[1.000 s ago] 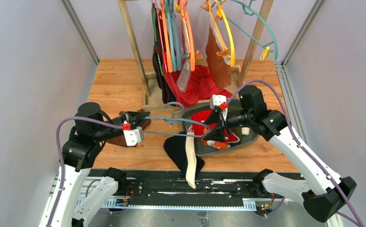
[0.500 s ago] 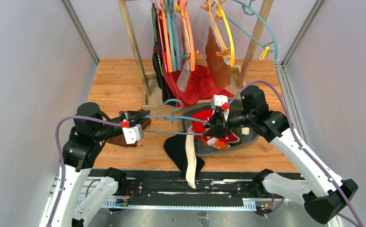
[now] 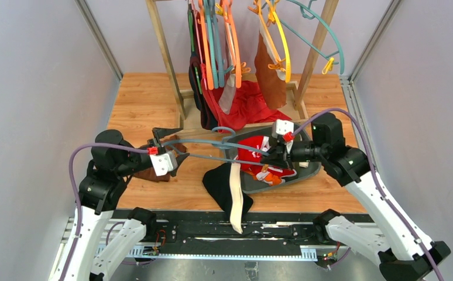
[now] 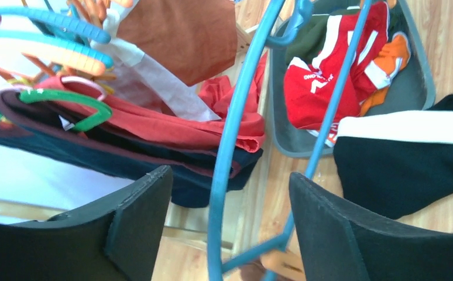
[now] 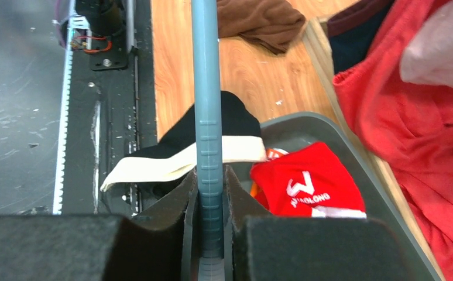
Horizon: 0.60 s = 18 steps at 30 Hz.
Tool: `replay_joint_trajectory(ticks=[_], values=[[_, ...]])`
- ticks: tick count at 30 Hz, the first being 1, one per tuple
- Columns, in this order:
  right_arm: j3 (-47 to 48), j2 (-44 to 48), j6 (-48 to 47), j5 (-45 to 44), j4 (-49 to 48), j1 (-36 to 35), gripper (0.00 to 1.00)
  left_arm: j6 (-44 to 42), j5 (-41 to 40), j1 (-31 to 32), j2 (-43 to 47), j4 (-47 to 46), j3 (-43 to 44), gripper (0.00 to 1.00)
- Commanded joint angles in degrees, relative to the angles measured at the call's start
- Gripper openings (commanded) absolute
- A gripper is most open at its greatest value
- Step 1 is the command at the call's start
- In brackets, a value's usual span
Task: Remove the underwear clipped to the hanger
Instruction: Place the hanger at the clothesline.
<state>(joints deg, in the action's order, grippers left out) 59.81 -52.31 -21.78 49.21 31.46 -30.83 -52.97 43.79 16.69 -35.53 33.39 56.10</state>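
Hanger (image 5: 206, 117), slim blue-grey plastic, bridged between both arms.
Right gripper (image 5: 211, 187) pinches its bar, probably to steady it; left gripper (image 4: 230, 199) stands wide around the other end. Black brief (image 3: 221, 186) with white waistband lies on the wooden table (image 3: 148, 105) beneath the bar, any clip hidden. Red brief (image 5: 309, 181) in the grey tray (image 3: 312, 172) reads "…AOLONG".
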Motion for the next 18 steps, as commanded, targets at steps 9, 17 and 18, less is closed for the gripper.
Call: replay_joint_trajectory(ticks=[9, 17, 18], values=[[-0.72, 12.99, -7.27, -6.47, 11.84, 8.29, 0.01, 14.14, -13.51, 0.18, 0.57, -8.77, 1.38, 0.98], [0.07, 18.7, -7.69, -20.8, 20.56, 15.63, 0.01, 15.79, -21.24, 0.16, 0.21, -12.13, 1.48, 0.98], [0.33, 19.57, -7.47, -21.12, 21.02, 16.92, 0.01, 15.72, -21.31, 0.17, 0.12, -12.24, 1.4, 0.98]])
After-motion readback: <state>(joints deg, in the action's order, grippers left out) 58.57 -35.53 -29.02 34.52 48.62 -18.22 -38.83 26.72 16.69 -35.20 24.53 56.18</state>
